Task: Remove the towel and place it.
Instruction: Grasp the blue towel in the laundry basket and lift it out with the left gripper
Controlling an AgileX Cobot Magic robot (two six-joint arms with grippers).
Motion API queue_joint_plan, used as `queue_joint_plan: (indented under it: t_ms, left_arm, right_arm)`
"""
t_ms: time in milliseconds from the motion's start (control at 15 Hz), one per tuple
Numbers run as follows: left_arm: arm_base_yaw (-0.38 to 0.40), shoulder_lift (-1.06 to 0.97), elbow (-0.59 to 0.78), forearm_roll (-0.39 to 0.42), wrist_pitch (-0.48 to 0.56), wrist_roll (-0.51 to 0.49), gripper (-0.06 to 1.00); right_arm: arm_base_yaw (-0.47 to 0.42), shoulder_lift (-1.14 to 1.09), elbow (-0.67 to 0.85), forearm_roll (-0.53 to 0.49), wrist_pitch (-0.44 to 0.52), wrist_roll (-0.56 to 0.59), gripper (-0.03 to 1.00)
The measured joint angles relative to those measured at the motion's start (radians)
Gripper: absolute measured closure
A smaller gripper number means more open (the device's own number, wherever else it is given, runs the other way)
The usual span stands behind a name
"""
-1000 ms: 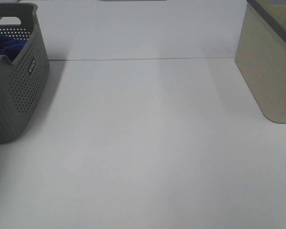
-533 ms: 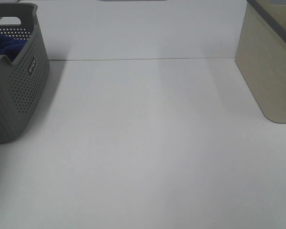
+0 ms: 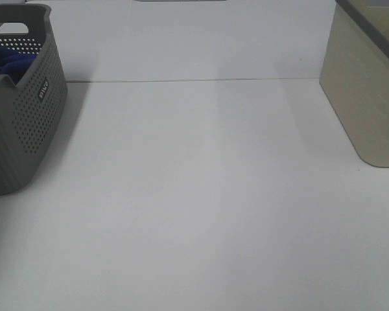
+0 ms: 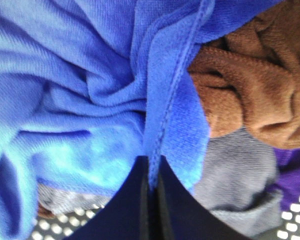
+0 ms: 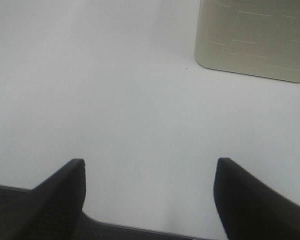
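towel hem in tight pinch of left claw, inside grey basket; right claw wide, empty

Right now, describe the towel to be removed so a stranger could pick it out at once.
Find the grey perforated basket at the left edge of the table. Among the crumpled cloths inside, the towel is the royal-blue plush one with a stitched hem, pinched by the left gripper. Its neighbours are a brown cloth, a grey cloth and a purple cloth.

blue towel, grey perf. basket, beige bin
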Motion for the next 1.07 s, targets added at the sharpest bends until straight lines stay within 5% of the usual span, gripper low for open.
queue_joint_plan:
  t_ms: [400, 600, 1067]
  left_arm:
    - [-0.003, -0.003, -0.292, -0.007, 0.071, -0.255, 0.94]
    - [-0.033, -0.060, -0.327, -0.011, 0.073, -0.311, 0.94]
    - [-0.191, -0.217, -0.330, 0.195, 0.077, -0.428, 0.94]
  right_arm:
    - [0.000, 0.000, 0.000, 0.000, 0.000, 0.000, 0.26]
    - [0.000, 0.000, 0.000, 0.000, 0.000, 0.000, 0.26]
    - [0.000, 0.000, 0.000, 0.000, 0.000, 0.000, 0.26]
